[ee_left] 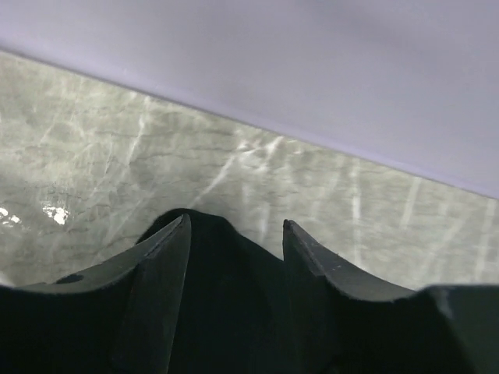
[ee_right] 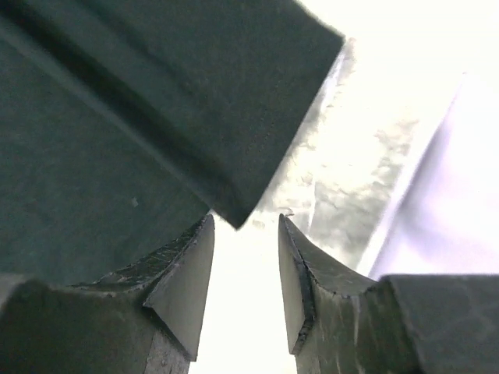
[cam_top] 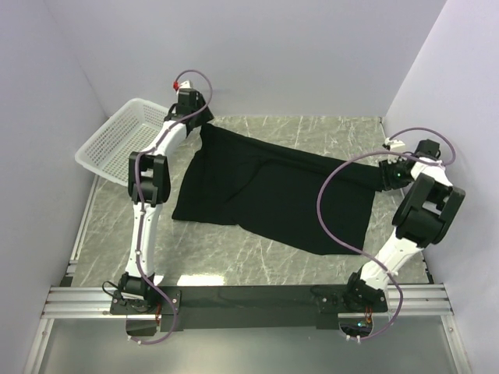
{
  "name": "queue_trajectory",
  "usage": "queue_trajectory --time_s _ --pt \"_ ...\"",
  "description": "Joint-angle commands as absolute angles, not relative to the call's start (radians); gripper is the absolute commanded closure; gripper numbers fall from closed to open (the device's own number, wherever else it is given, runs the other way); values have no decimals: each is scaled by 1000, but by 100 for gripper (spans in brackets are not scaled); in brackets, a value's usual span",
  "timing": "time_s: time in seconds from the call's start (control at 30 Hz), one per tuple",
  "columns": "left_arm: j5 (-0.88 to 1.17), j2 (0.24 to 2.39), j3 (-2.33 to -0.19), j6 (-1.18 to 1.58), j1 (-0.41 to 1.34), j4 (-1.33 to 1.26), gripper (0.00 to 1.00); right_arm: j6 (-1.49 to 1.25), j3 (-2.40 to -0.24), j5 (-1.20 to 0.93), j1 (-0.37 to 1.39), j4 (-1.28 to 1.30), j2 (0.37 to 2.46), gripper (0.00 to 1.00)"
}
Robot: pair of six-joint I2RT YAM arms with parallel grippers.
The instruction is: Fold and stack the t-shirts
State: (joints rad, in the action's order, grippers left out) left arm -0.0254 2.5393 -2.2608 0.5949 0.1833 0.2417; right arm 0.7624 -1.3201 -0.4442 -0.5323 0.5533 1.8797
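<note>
T-shirt (cam_top: 273, 191): black, spread across the middle of the table (cam_top: 234, 261).
Right gripper (ee_right: 245, 222): at its 3 o'clock edge; we see the jaws narrowly parted, clamping nothing.
Left gripper (ee_left: 236, 222): at its 11 o'clock corner; jaws parted, cloth lying between them.
Basket (cam_top: 117, 144): white, at 10 o'clock.

The t-shirt (cam_top: 273, 195) is plain black cloth, soft and totally matt. Table (cam_top: 226, 261) has a grey marble-look top, smooth with a slight sheen. Basket (cam_top: 117, 144) is white plastic mesh. Right gripper fingers (ee_right: 183, 284) look dark and matt, kinda scuffed at the tips. Rail (cam_top: 78, 301) up front is bare silvery metal.
</note>
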Motion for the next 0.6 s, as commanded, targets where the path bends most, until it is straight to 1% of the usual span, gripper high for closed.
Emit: queue_trajectory --time_s 0.0,0.17,0.2,0.27,0.3,0.33,0.37,0.4,0.43,0.47,0.5,0.53,0.57 --pt "12 2382 -2237 581 193 164 44 798 -1313 -514 -540 538 1753 54" --pt "70 2293 -2149 552 195 134 41 871 -1299 -646 -519 613 1694 53" --pt "83 2277 -2132 545 196 126 40 899 -1298 -707 -508 659 1689 53" --pt "104 2218 -2077 508 198 109 39 1001 -1289 -767 -485 702 1671 53" --pt "98 2192 -2050 491 202 103 39 1050 -1284 -831 -451 760 1664 52" --pt "91 2127 -1981 461 204 82 37 1169 -1282 -859 -433 796 1661 52" --pt "78 2088 -1933 445 204 66 36 1225 -1293 -873 -402 831 1655 51" --pt "57 2042 -1880 430 204 43 35 1320 -1304 -880 -344 892 1655 51" --pt "40 1952 -1767 404 204 25 33 1368 -1319 -902 -310 926 1660 51" --pt "22 1904 -1706 393 204 -21 30 1412 -1357 -911 -284 957 1669 50" --pt "3 1858 -1647 382 201 -38 28 1446 -1380 -917 -215 994 1674 49" --pt "3 1774 -1543 371 198 -50 23 1444 -1408 -905 -180 997 1683 49" --pt "5 1735 -1493 371 195 -58 20 1445 -1477 -894 -148 1005 1712 49"
